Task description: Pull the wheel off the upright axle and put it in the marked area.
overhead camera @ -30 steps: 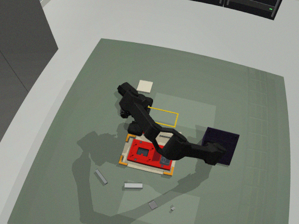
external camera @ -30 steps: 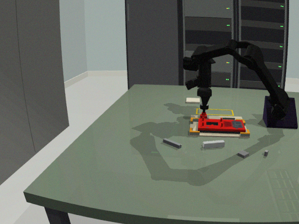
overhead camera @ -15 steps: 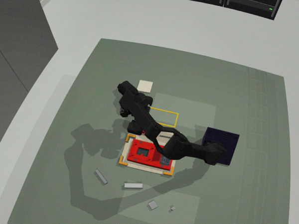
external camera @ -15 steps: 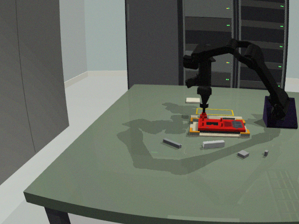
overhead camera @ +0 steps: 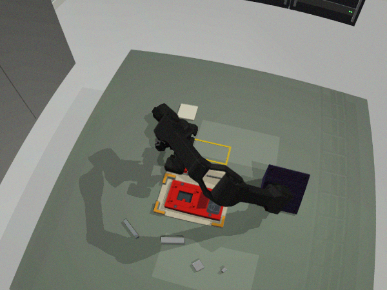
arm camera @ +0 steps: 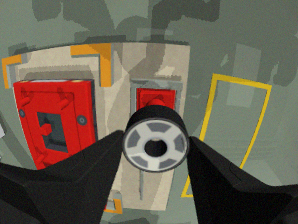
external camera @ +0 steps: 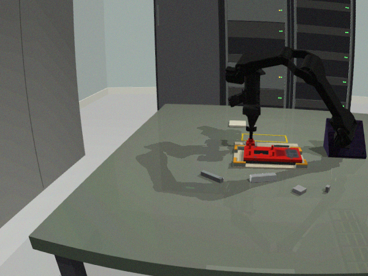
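The dark wheel with a pale spoked face [arm camera: 172, 145] [external camera: 251, 129] is gripped between both fingers of my gripper [arm camera: 156, 140], which is shut on it. In the exterior view it is above the red axle stand [external camera: 250, 143] [arm camera: 170, 94], with a thin dark upright part [external camera: 251, 135] showing between them. I cannot tell whether the axle tip is still in the hub. The arm hides the wheel in the top view. The marked area, a yellow outline [overhead camera: 213, 143] [external camera: 264, 134] [arm camera: 242, 81], lies beside the stand's board.
A cream board with orange corners [overhead camera: 190, 220] [external camera: 264, 165] carries a red panel [overhead camera: 174, 196] [external camera: 260, 158] [arm camera: 30, 107]. A cream block [overhead camera: 188, 111] [external camera: 237, 123] lies beyond the outline. Several grey pieces, one a bar [overhead camera: 172, 240] [external camera: 262, 177], lie on the other side of the board.
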Robot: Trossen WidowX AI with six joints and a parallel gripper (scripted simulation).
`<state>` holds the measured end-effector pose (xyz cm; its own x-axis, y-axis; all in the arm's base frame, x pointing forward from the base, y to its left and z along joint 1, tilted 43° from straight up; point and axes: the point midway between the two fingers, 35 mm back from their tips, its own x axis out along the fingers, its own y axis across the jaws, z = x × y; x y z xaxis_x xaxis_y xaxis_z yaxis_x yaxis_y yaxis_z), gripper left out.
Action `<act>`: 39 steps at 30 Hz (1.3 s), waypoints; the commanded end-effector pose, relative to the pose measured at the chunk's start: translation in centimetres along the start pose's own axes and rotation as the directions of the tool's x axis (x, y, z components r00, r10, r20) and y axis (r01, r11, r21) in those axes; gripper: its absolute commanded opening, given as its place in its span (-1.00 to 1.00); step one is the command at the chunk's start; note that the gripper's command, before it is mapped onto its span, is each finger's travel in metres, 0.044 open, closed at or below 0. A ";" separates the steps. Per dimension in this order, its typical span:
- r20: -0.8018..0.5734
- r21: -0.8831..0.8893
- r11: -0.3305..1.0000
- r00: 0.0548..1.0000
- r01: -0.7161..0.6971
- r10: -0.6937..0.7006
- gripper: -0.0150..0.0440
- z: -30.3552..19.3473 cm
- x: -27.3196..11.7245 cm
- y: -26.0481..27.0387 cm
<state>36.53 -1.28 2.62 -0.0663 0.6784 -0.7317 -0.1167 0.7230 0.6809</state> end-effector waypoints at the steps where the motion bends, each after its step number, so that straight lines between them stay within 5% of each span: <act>1: -0.001 -0.006 1.000 1.000 0.003 -0.004 -0.49 0.0 -0.2 0.0; 17: 0.002 -0.001 1.000 1.000 0.002 -0.002 -0.49 0.0 -3.0 0.1; 39: -0.002 -0.004 1.000 1.000 0.009 -0.009 -0.49 -5.8 -3.9 -9.9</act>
<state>32.75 -11.52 -0.76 -0.0573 0.6684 -0.7416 -0.1169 0.7332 0.6699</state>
